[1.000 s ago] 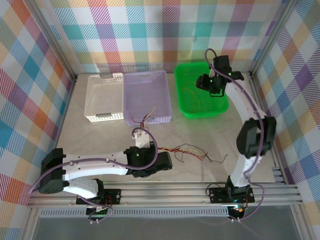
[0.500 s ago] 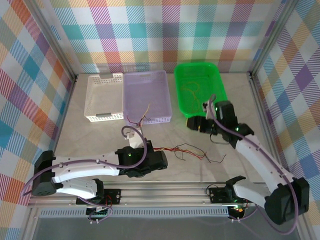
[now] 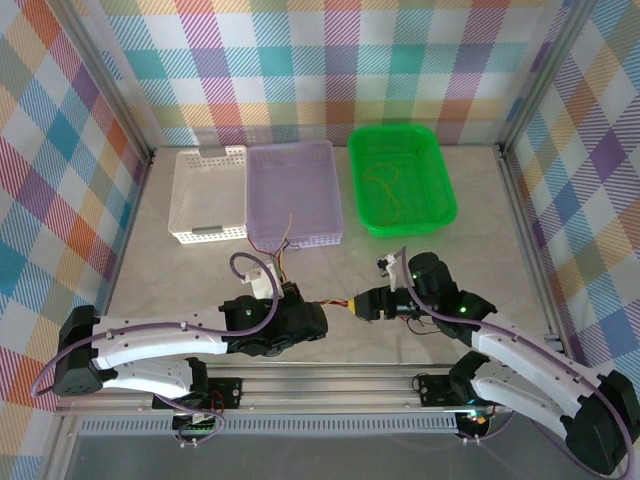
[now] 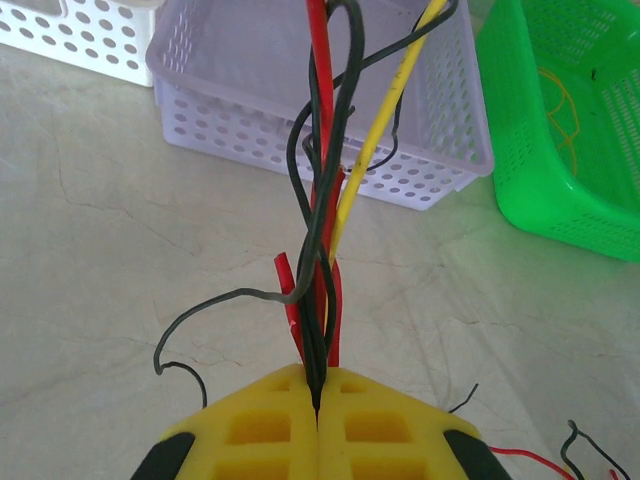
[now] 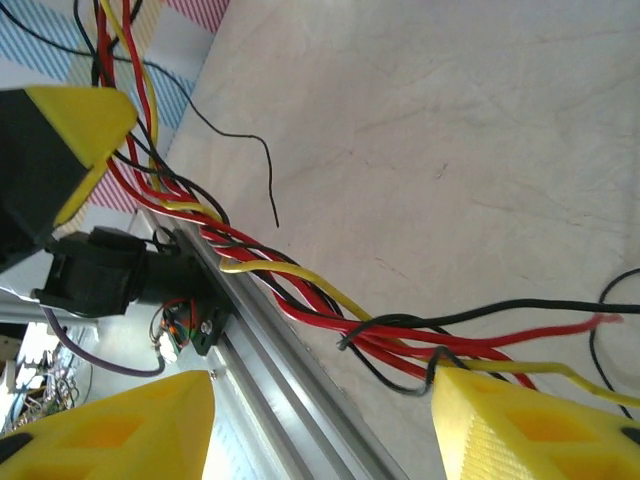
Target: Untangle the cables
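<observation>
Three containers are seen along the back of the bench (image 3: 180,270) in the top view. A white perforated plastic basket (image 3: 208,195) is placed at the upper left. A lilac perforated plastic basket (image 3: 293,190) is set just beside it, and a bright green plastic tray (image 3: 400,190) stands apart at the upper right. A thin orange-yellow wire (image 3: 385,185) is lying inside the green tray.

The bunch of thin red, black and yellow cables (image 3: 330,303) is found at the lower centre of that view. It is stretched between the two grippers, near the front edge of the bench.

In the left wrist view the yellow fingers of the left gripper (image 4: 316,390) are pressed together on the bunch. From the pinch the cables rise twisted around each other, and part of the lilac basket behind is covered by them. One yellow cable and at least two red ones can be counted there. The number of the black ones cannot be told.

In the right wrist view the yellow fingers of the right gripper (image 5: 322,385) are spread wide. The bunch is passed across the gap, close to the finger at the lower right, and nothing is clamped. An aluminium rail (image 5: 290,370) runs diagonally behind the bunch.
</observation>
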`<state>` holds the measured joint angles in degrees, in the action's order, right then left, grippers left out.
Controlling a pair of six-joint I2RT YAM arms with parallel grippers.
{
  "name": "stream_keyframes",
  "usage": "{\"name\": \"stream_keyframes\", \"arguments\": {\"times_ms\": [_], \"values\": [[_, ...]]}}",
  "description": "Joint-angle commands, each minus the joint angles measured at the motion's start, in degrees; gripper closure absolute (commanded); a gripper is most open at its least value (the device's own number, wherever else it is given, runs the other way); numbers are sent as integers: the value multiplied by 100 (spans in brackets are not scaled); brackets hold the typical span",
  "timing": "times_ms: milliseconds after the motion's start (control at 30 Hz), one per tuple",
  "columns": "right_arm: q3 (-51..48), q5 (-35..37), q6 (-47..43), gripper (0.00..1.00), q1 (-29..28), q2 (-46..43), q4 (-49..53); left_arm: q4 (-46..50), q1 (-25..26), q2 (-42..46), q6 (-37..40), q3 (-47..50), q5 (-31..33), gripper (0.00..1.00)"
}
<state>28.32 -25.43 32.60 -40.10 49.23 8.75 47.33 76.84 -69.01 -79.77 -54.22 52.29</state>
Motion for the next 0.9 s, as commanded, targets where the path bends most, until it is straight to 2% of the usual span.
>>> {"name": "stream_keyframes", "arguments": {"times_ms": [0, 267, 433, 500, 533, 667, 867], "values": [[26, 376, 9, 44, -213, 190, -307, -93, -3, -34, -118, -10, 11, 100], [-45, 504, -18, 59, -287, 364, -309, -64, -24, 161, -371, 149, 30, 100], [-127, 686, 62, 81, -293, 304, -330, -75, -55, 268, -440, 210, 22, 100], [-110, 779, 38, 97, -295, 241, -255, -104, -64, 306, -461, 247, -20, 100], [-105, 891, 26, 100, -290, 190, -189, -111, -64, 333, -465, 270, -33, 100], [-51, 1453, -49, 100, -288, -269, 144, -13, -72, 520, -597, 416, -44, 100], [260, 2746, -235, 100, -280, -817, 1221, 242, -114, 1012, -876, 792, -97, 100]]}}
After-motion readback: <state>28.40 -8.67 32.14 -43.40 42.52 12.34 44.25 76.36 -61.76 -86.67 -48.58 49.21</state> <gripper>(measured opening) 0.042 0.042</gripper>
